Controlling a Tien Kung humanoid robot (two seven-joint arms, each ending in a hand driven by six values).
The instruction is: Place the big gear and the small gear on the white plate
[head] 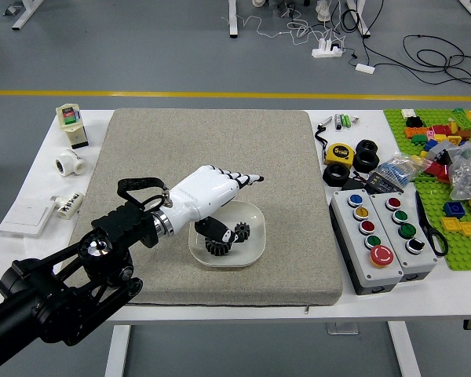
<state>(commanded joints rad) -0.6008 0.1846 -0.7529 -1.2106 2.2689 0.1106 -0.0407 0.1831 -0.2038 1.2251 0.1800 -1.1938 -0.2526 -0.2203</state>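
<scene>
Across the middle of the white table lies a grey-beige fabric mat, crossed at the left by the robot's black metal left arm. To the right stand two grey control boxes with round coloured buttons. On the mat, the square white plate with rounded corners holds both black toothed gears: the big gear nearer, partly covered by the thumb, and the small gear just beyond it, to its right. The white left hand with black fingertips is over the plate, open, its fingers stretched out to the right and its thumb pointing down by the gears; whether it touches either one I cannot tell. Farther back are a white pipe fitting on the left and a yellow tape measure on the right
</scene>
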